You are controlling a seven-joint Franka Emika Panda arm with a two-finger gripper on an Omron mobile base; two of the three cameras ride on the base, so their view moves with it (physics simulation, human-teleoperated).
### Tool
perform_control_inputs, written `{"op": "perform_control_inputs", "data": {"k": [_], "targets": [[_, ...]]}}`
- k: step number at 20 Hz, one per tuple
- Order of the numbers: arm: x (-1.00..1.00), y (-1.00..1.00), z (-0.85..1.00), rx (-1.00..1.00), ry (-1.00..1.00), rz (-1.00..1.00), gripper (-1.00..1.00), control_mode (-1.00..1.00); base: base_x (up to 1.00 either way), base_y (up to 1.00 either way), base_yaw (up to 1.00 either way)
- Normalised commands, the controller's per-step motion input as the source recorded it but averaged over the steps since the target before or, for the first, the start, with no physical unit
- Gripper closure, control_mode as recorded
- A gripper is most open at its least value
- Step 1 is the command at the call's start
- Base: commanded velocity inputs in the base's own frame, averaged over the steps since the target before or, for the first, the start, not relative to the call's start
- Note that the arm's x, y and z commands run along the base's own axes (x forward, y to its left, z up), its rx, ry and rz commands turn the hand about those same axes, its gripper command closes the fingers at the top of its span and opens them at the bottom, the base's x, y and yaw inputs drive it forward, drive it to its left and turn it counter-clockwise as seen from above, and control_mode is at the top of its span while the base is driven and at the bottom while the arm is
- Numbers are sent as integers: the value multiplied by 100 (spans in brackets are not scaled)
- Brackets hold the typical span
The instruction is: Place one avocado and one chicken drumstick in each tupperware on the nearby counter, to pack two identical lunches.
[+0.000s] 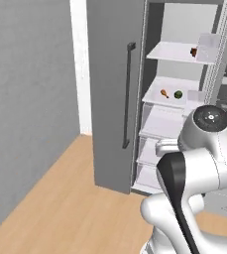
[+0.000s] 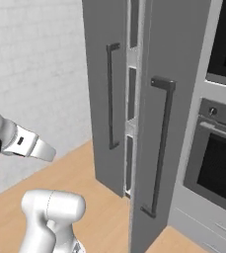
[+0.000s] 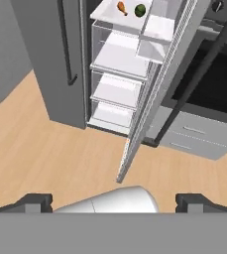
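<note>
An orange-brown chicken drumstick and a dark-green avocado lie side by side on a white middle shelf of the open fridge. The hand view has the same drumstick and avocado at its top edge. A small brownish item that I cannot identify sits on the shelf above. My gripper is open and holds nothing, its dark fingertips wide apart, well back from the fridge and above the floor. The tupperware and the counter are out of view.
The fridge's right door stands open, edge-on toward me. Its left door, with a dark handle, is shut. A built-in oven stands to the right. A grey wall bounds the wood floor on the left.
</note>
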Motion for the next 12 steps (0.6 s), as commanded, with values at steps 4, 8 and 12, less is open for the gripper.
{"op": "perform_control_inputs", "data": {"k": [4,8,12], "targets": [[0,0,0,0,0,0,-100,100,55,99,-34],[0,0,0,0,0,0,-100,100,69,34,-39],[0,0,0,0,0,0,-100,100,70,0,-41]]}}
